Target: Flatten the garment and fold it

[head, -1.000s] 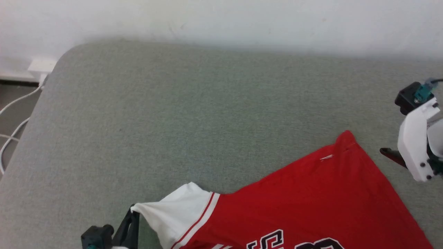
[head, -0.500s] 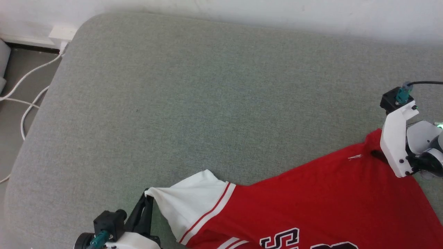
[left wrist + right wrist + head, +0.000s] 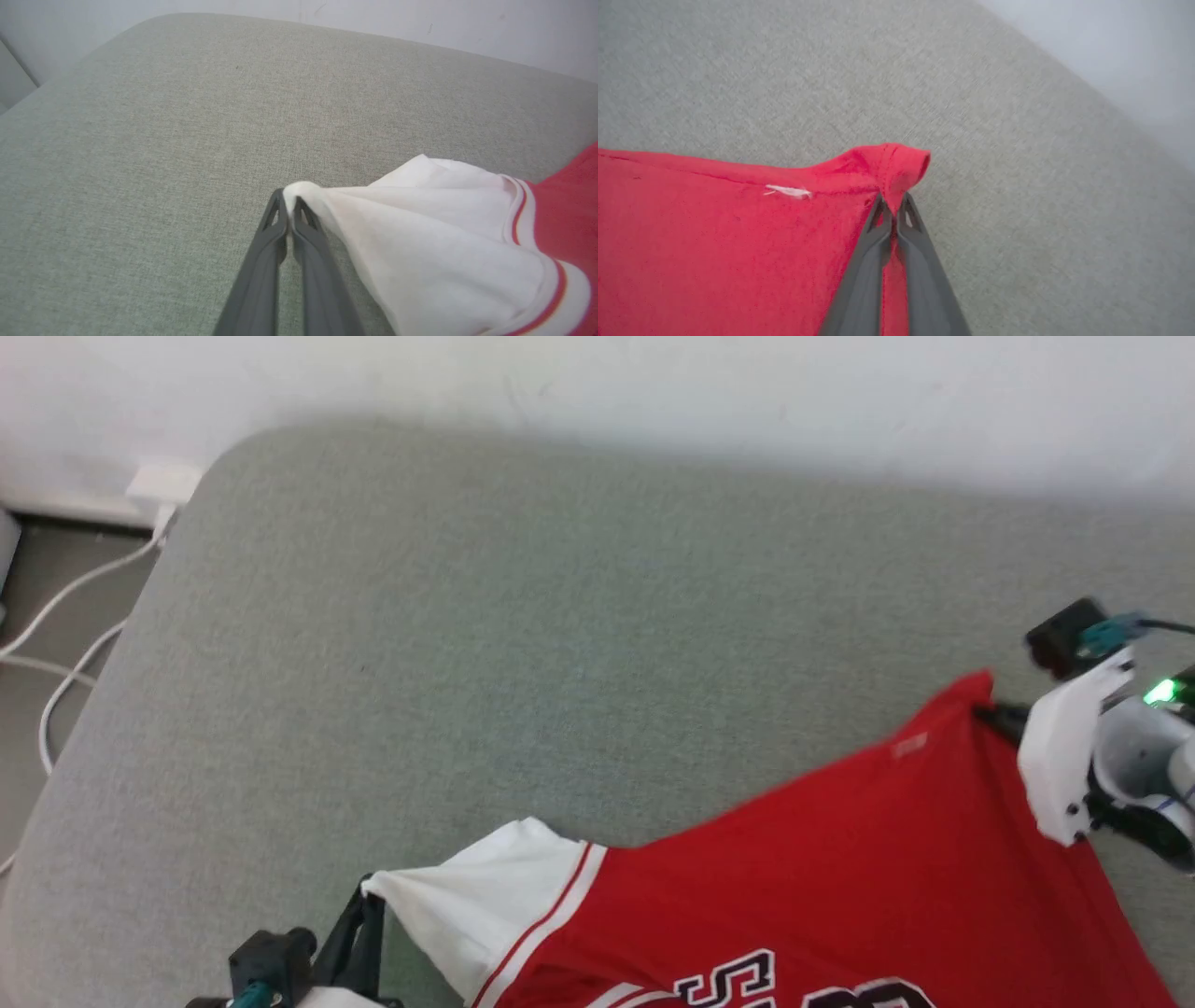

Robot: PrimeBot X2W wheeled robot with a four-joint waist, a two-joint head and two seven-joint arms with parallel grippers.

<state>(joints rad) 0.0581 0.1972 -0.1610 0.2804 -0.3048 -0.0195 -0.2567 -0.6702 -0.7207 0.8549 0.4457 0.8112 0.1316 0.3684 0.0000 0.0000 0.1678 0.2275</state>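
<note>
The garment (image 3: pixel 822 868) is a red jersey T-shirt with a white sleeve (image 3: pixel 467 915) and striped trim, spread over the lower right of the head view; black-and-white lettering peeks at the bottom edge. My left gripper (image 3: pixel 366 894) is shut on the tip of the white sleeve (image 3: pixel 420 247), its tips (image 3: pixel 289 200) pinching the cloth. My right gripper (image 3: pixel 985 711) is shut on the red far corner of the garment (image 3: pixel 714 242), and that corner curls over its tips (image 3: pixel 892 205). The shirt's lower part is out of frame.
The garment lies on a grey-green cushioned surface (image 3: pixel 523 644) with a rounded far-left corner. A white wall (image 3: pixel 597 383) runs behind it. White cables (image 3: pixel 65 616) and a socket box (image 3: pixel 163 483) lie on the floor at the left.
My right gripper has moved in from the right and closed on the garment's red far corner. The left gripper kept its hold on the sleeve. The camera has shifted.
</note>
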